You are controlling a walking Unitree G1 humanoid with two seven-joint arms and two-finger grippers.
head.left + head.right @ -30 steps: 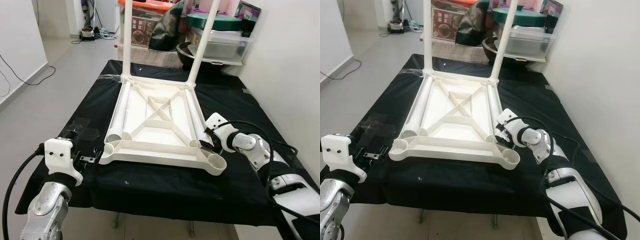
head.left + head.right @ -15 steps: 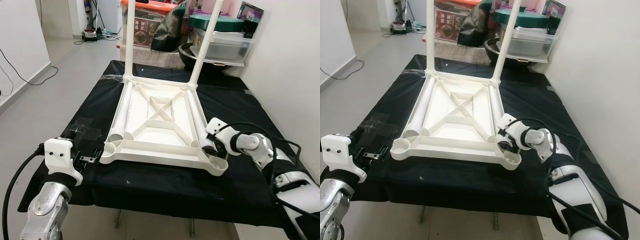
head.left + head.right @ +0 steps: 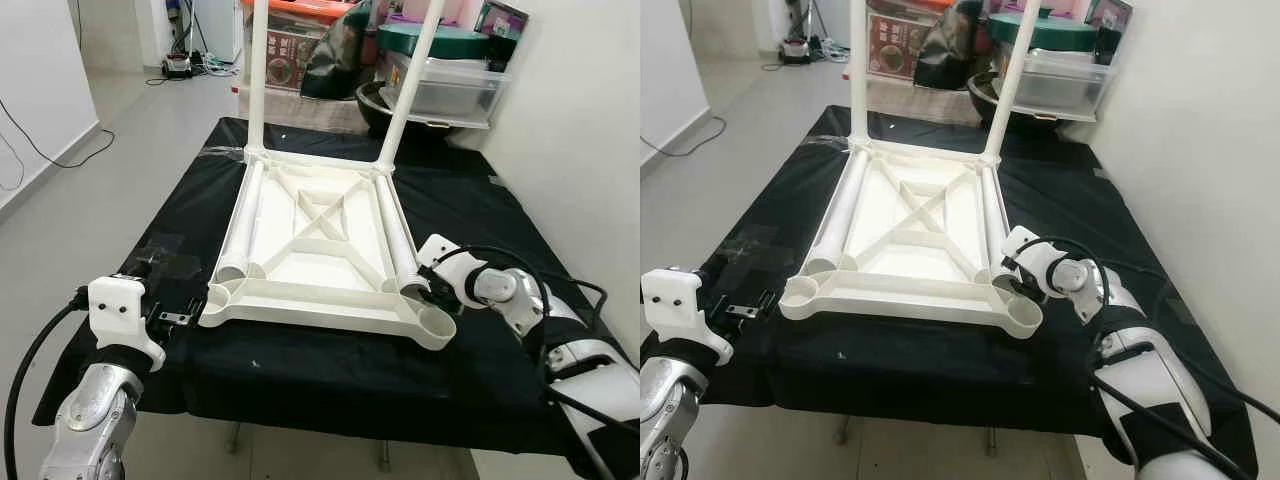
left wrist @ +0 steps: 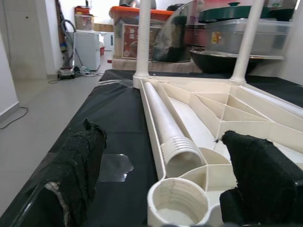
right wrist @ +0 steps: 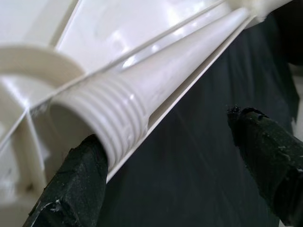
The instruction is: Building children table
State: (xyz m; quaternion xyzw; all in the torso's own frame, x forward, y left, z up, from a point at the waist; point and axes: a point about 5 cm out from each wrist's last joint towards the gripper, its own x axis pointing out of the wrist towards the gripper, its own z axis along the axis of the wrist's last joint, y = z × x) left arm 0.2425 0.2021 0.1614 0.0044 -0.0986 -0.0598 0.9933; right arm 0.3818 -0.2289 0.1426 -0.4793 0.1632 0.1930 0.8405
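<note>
On the black cloth [image 3: 330, 375]: upturned white plastic table top [image 3: 318, 262]
Right gripper [image 5: 175, 175]: jaws wide apart around threaded white leg tube [image 5: 142, 101]
Left gripper [image 4: 165, 175]: jaws open, empty

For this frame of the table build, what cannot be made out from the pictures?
- Tops of the two upright legs: cut off by the upper edge in the head views.
- Whether the right gripper touches the loose leg: one finger sits at its threaded end, contact unclear in the right wrist view.
- Labels on the boxes behind the table: too small.
- Tabletop face: turned down onto the black cloth.
</note>
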